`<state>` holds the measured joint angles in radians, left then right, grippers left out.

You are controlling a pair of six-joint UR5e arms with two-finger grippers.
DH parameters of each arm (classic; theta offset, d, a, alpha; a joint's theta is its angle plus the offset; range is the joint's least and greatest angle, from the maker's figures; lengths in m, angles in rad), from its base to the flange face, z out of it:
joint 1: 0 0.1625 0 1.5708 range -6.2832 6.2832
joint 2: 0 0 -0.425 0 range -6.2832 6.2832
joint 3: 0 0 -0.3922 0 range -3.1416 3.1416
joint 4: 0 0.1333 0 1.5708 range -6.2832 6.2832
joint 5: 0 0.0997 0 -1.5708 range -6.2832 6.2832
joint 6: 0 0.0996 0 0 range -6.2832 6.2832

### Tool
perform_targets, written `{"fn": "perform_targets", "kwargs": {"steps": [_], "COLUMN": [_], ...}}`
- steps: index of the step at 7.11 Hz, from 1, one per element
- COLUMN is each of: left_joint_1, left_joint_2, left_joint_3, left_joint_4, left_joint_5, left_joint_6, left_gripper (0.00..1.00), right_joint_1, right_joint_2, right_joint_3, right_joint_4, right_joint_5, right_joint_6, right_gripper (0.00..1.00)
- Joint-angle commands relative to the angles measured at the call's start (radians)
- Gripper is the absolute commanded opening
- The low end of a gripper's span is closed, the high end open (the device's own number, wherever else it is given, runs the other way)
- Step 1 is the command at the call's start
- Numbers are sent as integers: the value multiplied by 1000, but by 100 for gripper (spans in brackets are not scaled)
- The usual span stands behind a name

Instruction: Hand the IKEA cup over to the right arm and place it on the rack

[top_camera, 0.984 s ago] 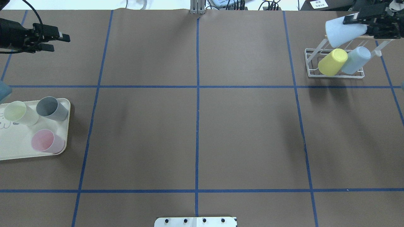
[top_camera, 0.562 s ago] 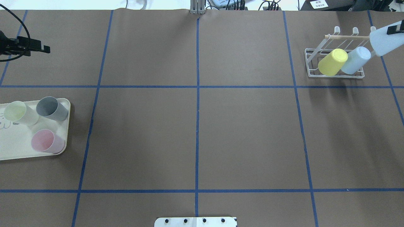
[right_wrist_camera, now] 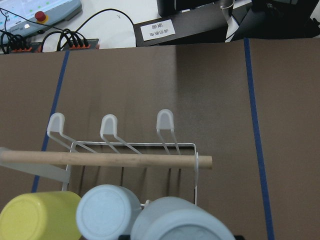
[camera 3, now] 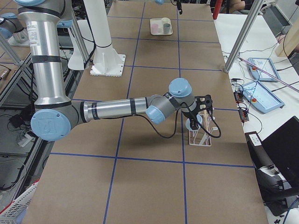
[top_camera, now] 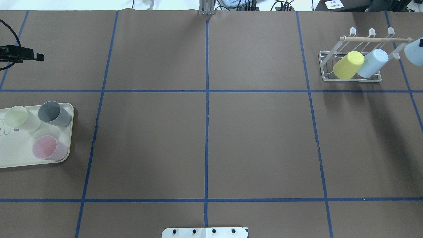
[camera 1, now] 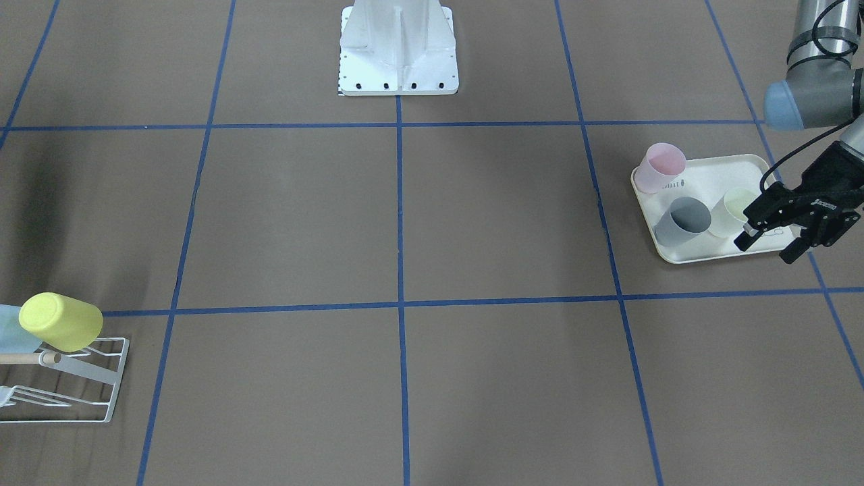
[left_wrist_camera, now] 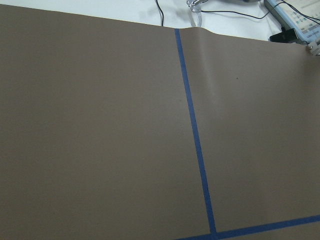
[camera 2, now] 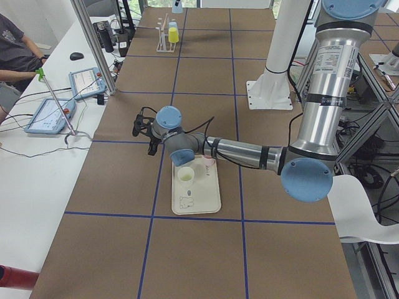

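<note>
At overhead's right edge, right gripper (top_camera: 421,42) clamping pale cup (top_camera: 414,52), both cropped; left gripper (camera 1: 765,250) open, empty.

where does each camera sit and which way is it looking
Front-facing: across the table, facing the robot base; left gripper at right.
Overhead: behind the robot, looking forward and down; left gripper tip shows.
Exterior left: table end, looking along it; left arm near.
Exterior right: opposite end; right arm near.
Left wrist: down at table; no body.
Right wrist: down at rack, held cup.
Shared: yellow cup, front-facing and overhead.
</note>
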<state>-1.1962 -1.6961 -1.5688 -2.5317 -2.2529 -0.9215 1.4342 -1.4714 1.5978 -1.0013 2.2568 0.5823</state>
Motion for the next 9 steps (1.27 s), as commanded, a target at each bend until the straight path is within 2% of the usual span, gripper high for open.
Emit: {"fn": "perform_targets", "kwargs": {"steps": [1,4,7,9], "left_joint_1": [1,0,0,1], "left_joint_2": [3,4,4,4], "left_joint_3": [-8,-22,-22,-22], "left_joint_4": [-1,1,1,1], "left_joint_5": [-1,1,-1,-1], "left_joint_6": [-2,-4,-4,-5], "left_gripper": [99,99,99,99], "right_joint_1": [-35,-47,-52,-73], "right_joint_2": [46,75,75,77], "right_joint_3": [-67,-113,-114,-130], "right_joint_4": [-3,4,4,6], "right_joint_5": [-8,-8,-10,-38], "right_joint_6": [5,13,14,8], "right_gripper": [41,42,43,51]}}
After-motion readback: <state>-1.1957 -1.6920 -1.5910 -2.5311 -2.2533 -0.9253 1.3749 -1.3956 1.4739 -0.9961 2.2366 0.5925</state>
